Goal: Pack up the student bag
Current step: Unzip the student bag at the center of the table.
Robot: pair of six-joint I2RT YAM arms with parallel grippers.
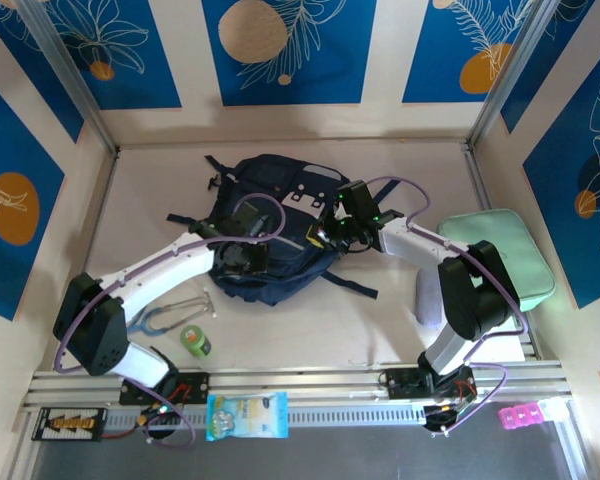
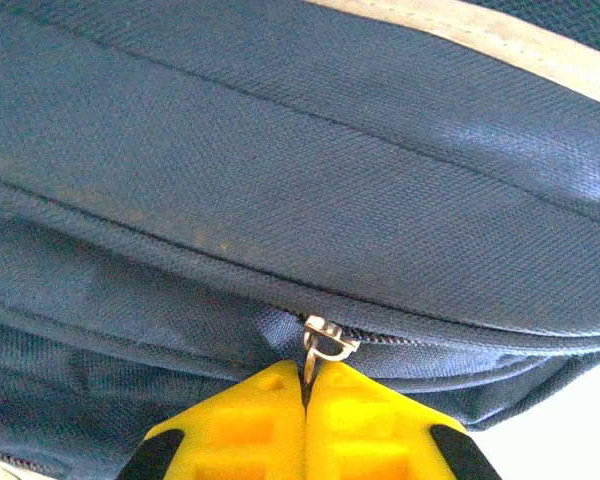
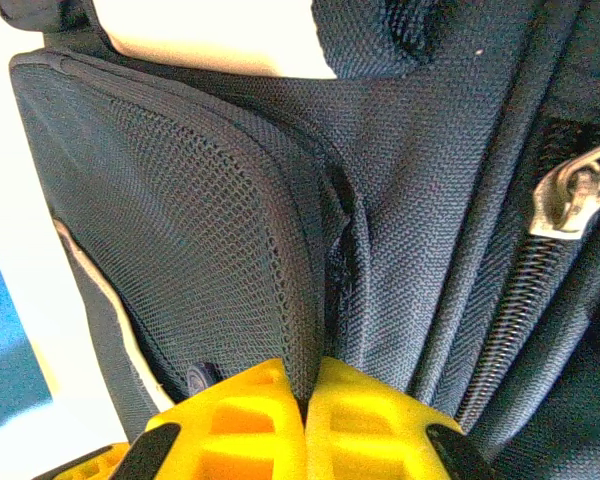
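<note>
Nearest, on the rail at the front edge of the table (image 1: 310,330), a pale-blue snack packet (image 1: 246,415) lies left of centre and a small pink block (image 1: 522,415) lies at the right. Just beyond the rail on the left sits a small green can (image 1: 195,341), with a loop of grey-blue tubing (image 1: 170,312) with metal arms just past it. Toward the right, a mint-green case (image 1: 500,255) lies flat near the right wall.

The student bag (image 1: 275,225) lies in the middle of the table toward the far side, its dark straps spread out around it. Both arms reach in to it from either side.

The left claw (image 2: 305,385) is at the bag's near left part. Its yellow fingers are pressed together on the metal zip pull (image 2: 325,345), which sits at the end of a zip line running across the navy fabric.

The right claw (image 3: 310,375) is at the bag's right side. Its yellow fingers are together and pinch a fold of the bag at the edge of a dark mesh pocket (image 3: 190,230). A second metal zip slider (image 3: 575,195) hangs on a zip to the right of that fold, apart from the fingers.
</note>
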